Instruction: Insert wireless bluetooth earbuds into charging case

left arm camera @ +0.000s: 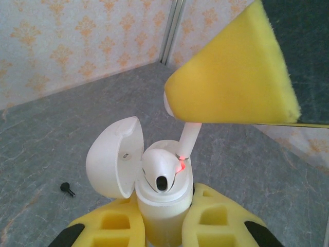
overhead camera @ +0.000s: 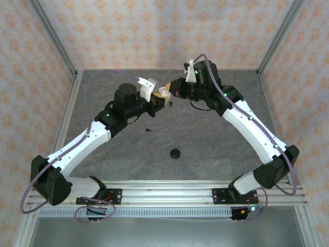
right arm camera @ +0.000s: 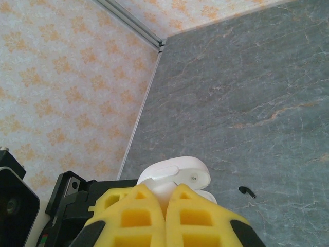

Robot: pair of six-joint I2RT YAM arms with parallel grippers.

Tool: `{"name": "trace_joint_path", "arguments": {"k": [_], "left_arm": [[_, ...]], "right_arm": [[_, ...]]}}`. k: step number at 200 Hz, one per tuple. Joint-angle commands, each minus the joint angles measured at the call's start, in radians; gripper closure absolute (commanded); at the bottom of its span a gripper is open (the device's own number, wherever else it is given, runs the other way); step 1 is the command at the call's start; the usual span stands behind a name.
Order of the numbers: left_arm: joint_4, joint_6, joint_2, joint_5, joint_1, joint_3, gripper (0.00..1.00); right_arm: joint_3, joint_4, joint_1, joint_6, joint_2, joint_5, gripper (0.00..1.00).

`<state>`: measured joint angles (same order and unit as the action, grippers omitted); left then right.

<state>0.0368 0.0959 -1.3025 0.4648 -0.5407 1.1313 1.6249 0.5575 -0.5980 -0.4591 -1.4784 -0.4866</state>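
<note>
**Desk:** Where are the earbuds?

**Me:** One white earbud (left arm camera: 162, 172) sits in the charging case (left arm camera: 160, 206), its dark opening facing my left wrist camera. A second white earbud (left arm camera: 189, 139) stands just beside it, stem pointing down into the case. There is a red glow where the stem meets the seated bud. I can't tell whether that stem has reached the bottom of its slot.

**Desk:** What has hold of it?

**Me:** My right gripper (right arm camera: 165, 198). Its yellow pads are pressed together on the upper end of that second bud, so only the stem shows below them.

**Desk:** And the case?

**Me:** It's upright, and my left gripper (left arm camera: 163, 218) is closed narrowly on its lower body, one yellow finger on each side. The lid (left arm camera: 115, 154) is swung open to the left on my left wrist camera.

**Desk:** And in the room?

**Me:** From overhead, both grippers meet nose to nose over the far middle of the grey table (overhead camera: 216, 149).

**Desk:** Anything else lying about?

**Me:** A black earbud (left arm camera: 66, 189) lies on the table, apart from the case; the right wrist camera shows it too. In the overhead view there is another small black speck (overhead camera: 148, 129) nearer the arm bases, too small to identify. A round black object (overhead camera: 176, 153) lies nearer still, well apart from both grippers.
</note>
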Motion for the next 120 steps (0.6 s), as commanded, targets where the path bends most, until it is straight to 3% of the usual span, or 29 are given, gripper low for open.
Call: {"name": "trace_joint_path", "arguments": {"k": [1, 88, 120], "left_arm": [[-0.054, -0.006, 0.011, 0.018, -0.005, 0.030, 1.00], [-0.067, 0.002, 0.024, 0.017, -0.006, 0.017, 1.00], [-0.070, 0.007, 0.024, 0.016, -0.006, 0.016, 1.00]], "right_arm": [[-0.001, 0.065, -0.008, 0.017, -0.006, 0.035, 1.00], [0.052, 0.103, -0.008, 0.047, -0.054, -0.062, 1.00], [0.085, 0.191, -0.008, 0.094, -0.075, -0.067, 0.99]]}}
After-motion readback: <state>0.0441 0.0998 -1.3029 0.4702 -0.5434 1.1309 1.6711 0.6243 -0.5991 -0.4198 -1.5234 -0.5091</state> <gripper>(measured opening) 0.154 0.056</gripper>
